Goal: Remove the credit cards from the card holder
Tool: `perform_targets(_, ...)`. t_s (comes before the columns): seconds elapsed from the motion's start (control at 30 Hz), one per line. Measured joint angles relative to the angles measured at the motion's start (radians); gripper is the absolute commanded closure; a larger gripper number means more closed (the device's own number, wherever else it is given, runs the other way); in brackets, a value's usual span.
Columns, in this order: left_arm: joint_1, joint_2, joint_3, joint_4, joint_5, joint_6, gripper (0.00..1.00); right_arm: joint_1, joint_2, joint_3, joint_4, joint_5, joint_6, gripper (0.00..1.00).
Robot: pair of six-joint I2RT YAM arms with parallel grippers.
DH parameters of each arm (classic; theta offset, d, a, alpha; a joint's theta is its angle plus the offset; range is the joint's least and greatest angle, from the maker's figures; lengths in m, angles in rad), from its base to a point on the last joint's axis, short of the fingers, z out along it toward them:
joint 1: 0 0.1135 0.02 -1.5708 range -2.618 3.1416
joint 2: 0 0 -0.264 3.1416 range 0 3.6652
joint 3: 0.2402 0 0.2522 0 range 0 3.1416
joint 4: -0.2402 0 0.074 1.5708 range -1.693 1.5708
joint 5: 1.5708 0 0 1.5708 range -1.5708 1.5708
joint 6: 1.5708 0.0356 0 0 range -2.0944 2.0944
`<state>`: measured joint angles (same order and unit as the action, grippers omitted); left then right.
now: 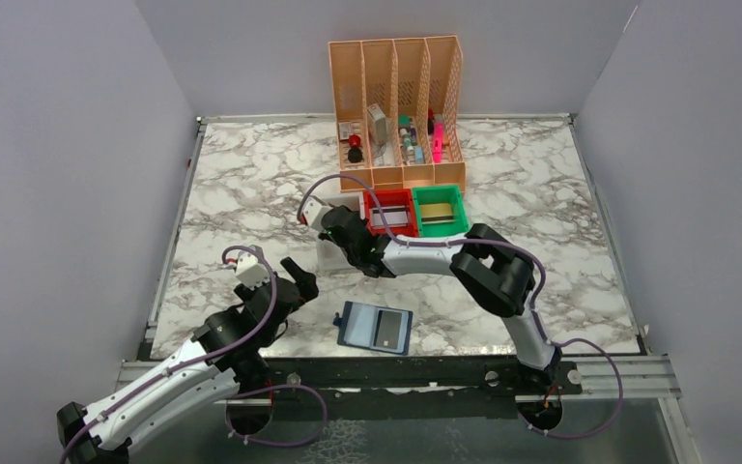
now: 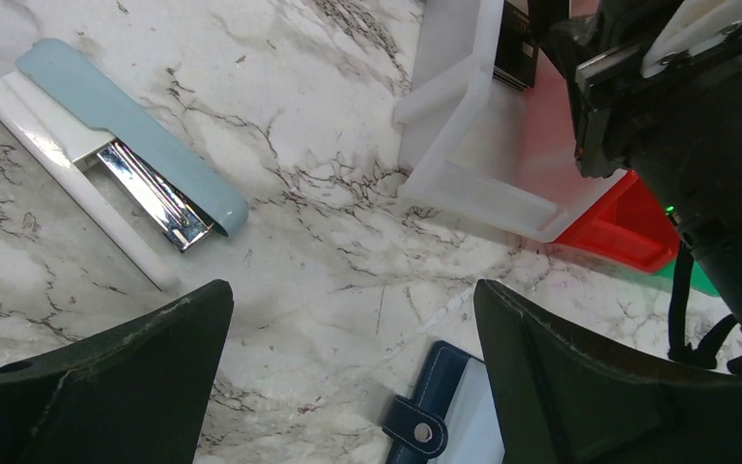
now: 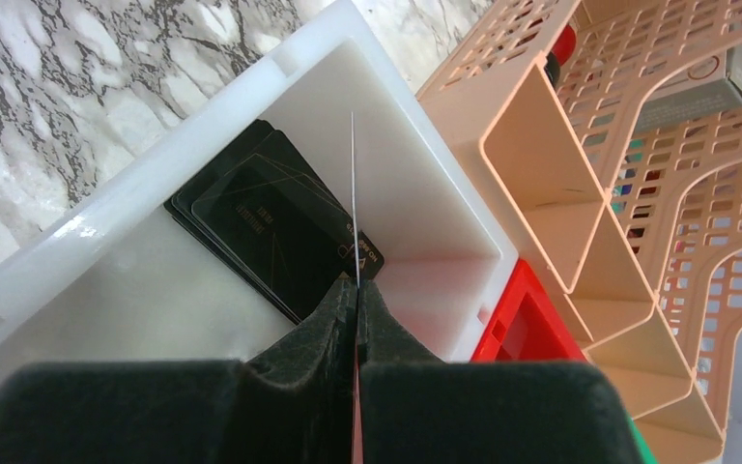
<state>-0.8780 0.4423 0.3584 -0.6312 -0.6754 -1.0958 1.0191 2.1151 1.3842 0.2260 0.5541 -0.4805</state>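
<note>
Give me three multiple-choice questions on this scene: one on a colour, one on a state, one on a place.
1. What colour are the cards lying in the white bin? A black; B pink; C yellow.
2. The right claw is: A wide open; B shut on a thin card; C shut on a pen.
3. The card holder lies: A in the white bin; B on the table; C in the right claw.
Key: A, dark faces; B, card edge pinched between its fingers; B, it lies open on marble.
</note>
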Motion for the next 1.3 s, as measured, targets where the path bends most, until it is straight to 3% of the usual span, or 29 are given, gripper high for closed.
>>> perform_targets(0.2, 0.000, -0.013, -0.002, 0.000, 0.000, 0.000, 0.01, 0.000, 0.029, 0.000, 0.024, 0.007, -0.064, 0.76)
perform_targets(0.57, 0.000, -0.028, -0.003, 0.000, 0.000, 0.000, 0.01, 0.000, 0.032, 0.000, 0.012, 0.005, -0.058, 0.62)
perform_targets(1.03, 0.000, -0.029, -0.003, 0.000, 0.001, 0.013, 0.01, 0.000, 0.020, 0.009, -0.006, 0.002, 0.047, 0.57)
perform_targets(1.17, 0.000, -0.033, -0.002, 0.000, 0.011, 0.047, 0.01, 0.000, -0.085, -0.014, -0.099, -0.001, 0.198, 0.59)
perform_targets(1.3, 0.000, -0.047, 0.006, 0.026, 0.058, 0.121, 0.05, 0.000, -0.373, -0.170, -0.166, -0.003, 0.436, 0.55)
